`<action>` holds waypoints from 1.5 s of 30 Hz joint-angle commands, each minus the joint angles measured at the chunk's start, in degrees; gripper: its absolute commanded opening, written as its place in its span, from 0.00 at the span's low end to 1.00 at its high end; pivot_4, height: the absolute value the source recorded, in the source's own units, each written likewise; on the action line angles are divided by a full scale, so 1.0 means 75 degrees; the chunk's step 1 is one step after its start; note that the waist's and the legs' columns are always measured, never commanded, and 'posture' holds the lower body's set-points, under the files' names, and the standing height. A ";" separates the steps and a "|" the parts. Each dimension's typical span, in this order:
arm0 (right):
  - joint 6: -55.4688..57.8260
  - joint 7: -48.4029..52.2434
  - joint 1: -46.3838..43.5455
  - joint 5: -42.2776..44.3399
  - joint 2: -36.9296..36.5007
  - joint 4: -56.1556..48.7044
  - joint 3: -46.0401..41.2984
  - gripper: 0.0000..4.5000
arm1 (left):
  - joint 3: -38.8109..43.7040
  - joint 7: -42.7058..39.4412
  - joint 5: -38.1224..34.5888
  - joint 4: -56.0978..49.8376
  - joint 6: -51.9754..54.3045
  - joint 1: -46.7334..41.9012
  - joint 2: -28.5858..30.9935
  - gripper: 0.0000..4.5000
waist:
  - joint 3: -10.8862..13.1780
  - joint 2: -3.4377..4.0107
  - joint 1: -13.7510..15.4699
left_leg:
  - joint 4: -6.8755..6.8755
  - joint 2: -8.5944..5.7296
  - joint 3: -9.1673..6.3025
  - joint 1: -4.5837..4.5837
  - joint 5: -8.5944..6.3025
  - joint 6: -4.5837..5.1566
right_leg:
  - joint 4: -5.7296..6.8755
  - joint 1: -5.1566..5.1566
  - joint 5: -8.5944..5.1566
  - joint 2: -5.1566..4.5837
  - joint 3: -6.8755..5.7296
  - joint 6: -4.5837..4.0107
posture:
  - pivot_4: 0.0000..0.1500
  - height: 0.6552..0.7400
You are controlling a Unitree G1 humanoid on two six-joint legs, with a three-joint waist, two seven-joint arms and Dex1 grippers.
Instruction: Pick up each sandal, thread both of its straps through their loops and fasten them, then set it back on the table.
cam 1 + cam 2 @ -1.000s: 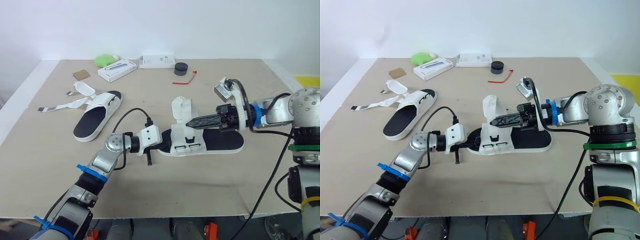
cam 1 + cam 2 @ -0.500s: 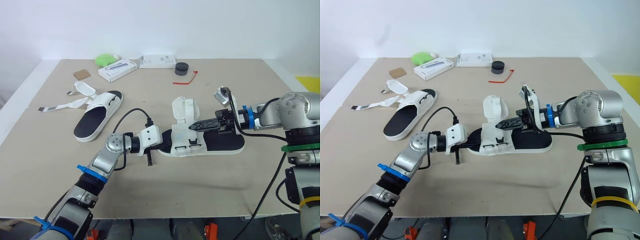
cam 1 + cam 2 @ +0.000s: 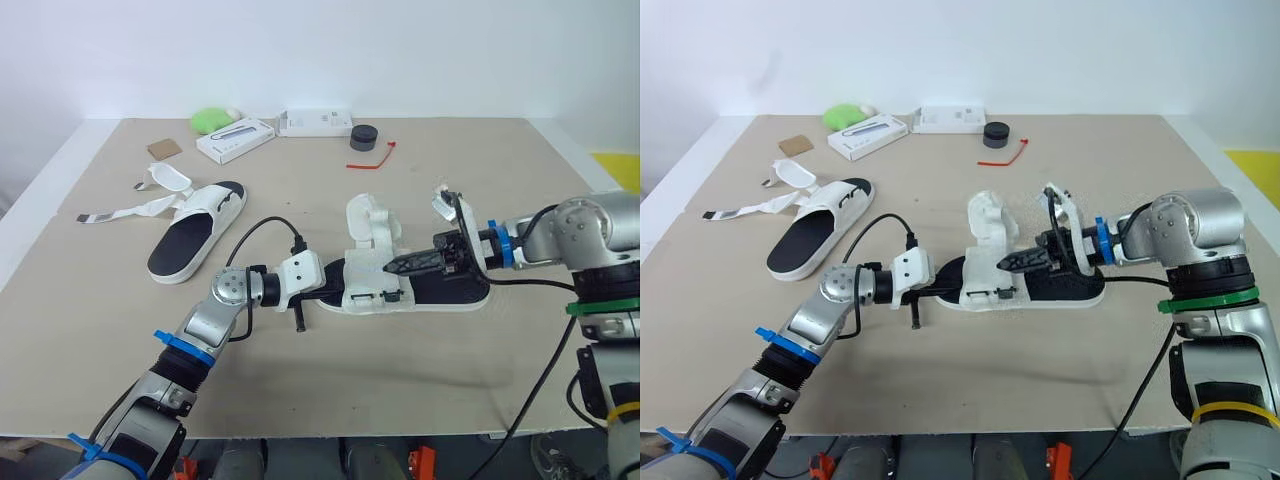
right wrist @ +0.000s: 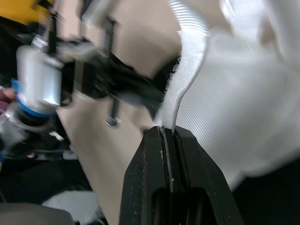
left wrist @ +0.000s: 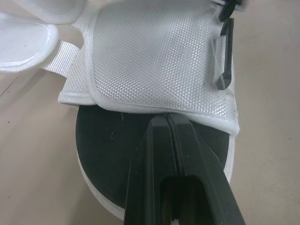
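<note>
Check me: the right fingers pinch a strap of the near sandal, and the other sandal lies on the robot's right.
Wrong side. The right fingers do pinch a strap of the near sandal, but the other sandal lies on the robot's left, as the left eye view shows.

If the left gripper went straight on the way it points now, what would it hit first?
Most likely the sandal's white mesh upper. The left gripper, shut, lies low over the black sole with its tips right at the upper's edge. Whether they already touch it is unclear.
</note>
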 commanded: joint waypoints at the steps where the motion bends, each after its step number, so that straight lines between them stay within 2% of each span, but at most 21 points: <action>1: -0.0362 0.0345 0.0102 -0.0188 -0.0293 -0.0469 0.0101 0.01 | -0.0042 0.0016 0.0054 -0.0058 0.0139 0.0157 0.0076 0.00 | 0.0000 0.0001 0.0000 | 0.0000 0.0000 0.0000 0.0000 0.0000 0.0000 | 0.0000 0.0000 0.0000 0.0000 0.0000 0.0000 | 1.00 1.00; 9: -0.0843 0.1070 0.0241 -0.0279 -0.0502 -0.0816 0.0130 0.01 | -0.0039 -0.0014 0.0047 -0.0116 0.0177 0.0180 0.0123 0.00 | 0.0000 0.0001 0.0001 | 0.0001 0.0000 0.0000 0.0001 0.0000 0.0000 | 0.0000 0.0001 0.0001 0.0000 0.0000 0.0000 | 1.00 1.00; 16: -0.2030 0.1601 0.1151 -0.0753 -0.0952 -0.2189 0.0623 0.01 | -0.0033 -0.0024 0.0046 -0.0133 0.0189 0.0158 0.0133 0.00 | -0.0001 0.0001 -0.0001 | -0.0003 0.0000 0.0000 0.0000 -0.0008 -0.0012 | 0.0000 0.0001 -0.0012 0.0000 0.0000 0.0008 | 1.00 1.00; 17: -0.2073 0.1539 0.1183 -0.0863 -0.0939 -0.2172 0.0662 0.12 | -0.0033 -0.0026 0.0046 -0.0129 0.0189 0.0146 0.0131 0.00 | -0.0002 0.0001 -0.0009 | -0.0002 0.0000 0.0000 0.0001 -0.0009 -0.0013 | 0.0000 0.0001 -0.0013 0.0000 0.0000 0.0009 | 1.00 1.00; 19: -0.2067 0.1569 0.1157 -0.0974 -0.0971 -0.2093 0.0704 0.20 | -0.0025 -0.0031 0.0046 -0.0106 0.0185 0.0119 0.0125 0.00 | -0.0002 0.0001 -0.0006 | -0.0002 0.0001 0.0001 0.0007 -0.0010 -0.0015 | 0.0000 0.0003 -0.0012 0.0000 0.0000 0.0007 | 1.00 1.00; 24: -0.1663 0.1859 0.0672 -0.0939 -0.1154 -0.1418 0.0336 0.68 | -0.0024 -0.0052 0.0051 -0.0035 0.0156 0.0066 0.0112 0.00 | -0.0002 0.0000 -0.0006 | 0.0002 0.0001 0.0001 0.0010 -0.0009 -0.0015 | 0.0000 0.0007 -0.0009 -0.0001 0.0000 0.0004 | 1.00 1.00; 27: -0.1381 0.2226 0.0386 -0.0522 -0.1394 -0.1120 -0.0331 0.68 | -0.0034 -0.0059 0.0053 0.0013 0.0134 0.0036 0.0088 0.00 | -0.0001 0.0001 0.0002 | 0.0002 0.0001 0.0003 0.0010 -0.0009 -0.0014 | 0.0000 0.0006 -0.0007 -0.0001 0.0000 0.0001 | 1.00 1.00; 29: -0.1357 0.2474 0.0659 -0.0320 -0.1741 -0.1512 -0.0543 0.68 | -0.0044 -0.0068 0.0056 0.0048 0.0112 0.0019 0.0069 0.00 | -0.0001 0.0000 0.0005 | 0.0001 0.0001 0.0004 0.0009 -0.0009 -0.0015 | 0.0000 0.0005 -0.0008 -0.0002 0.0000 0.0003 | 1.00 1.00; 33: -0.1135 0.2809 0.1850 0.0483 -0.2295 -0.2867 -0.1186 0.68 | -0.0059 -0.0072 0.0063 0.0157 0.0057 -0.0054 0.0018 0.00 | -0.0002 -0.0002 0.0013 | -0.0006 0.0002 0.0002 0.0009 -0.0016 -0.0013 | 0.0000 0.0007 -0.0023 0.0001 -0.0001 0.0001 | 1.00 1.00; 37: -0.1153 0.2360 0.3366 0.1148 -0.2175 -0.4445 -0.2170 0.68 | -0.0063 -0.0078 0.0062 0.0286 -0.0010 -0.0144 -0.0028 0.00 | -0.0002 -0.0002 0.0021 | 0.0002 -0.0002 0.0002 0.0009 -0.0017 -0.0013 | 0.0000 0.0011 -0.0019 -0.0003 0.0000 0.0009 | 1.00 1.00; 40: -0.1924 0.1277 0.3991 0.0583 -0.1550 -0.4981 -0.2313 0.68 | -0.0067 -0.0092 0.0050 0.0352 -0.0049 -0.0183 -0.0040 0.00 | -0.0005 -0.0008 0.0006 | 0.0020 -0.0002 0.0001 0.0011 -0.0016 -0.0013 | 0.0001 0.0019 -0.0013 -0.0003 0.0000 0.0010 | 1.00 1.00; 45: -0.2427 -0.0080 0.4057 -0.0327 -0.0867 -0.4637 -0.2006 0.68 | -0.0101 -0.0132 0.0046 0.0353 -0.0088 -0.0177 -0.0047 0.00 | -0.0002 -0.0014 0.0009 | 0.0034 -0.0004 0.0008 0.0014 0.0017 -0.0033 | 0.0000 0.0017 0.0014 -0.0009 0.0001 -0.0014 | 1.00 1.00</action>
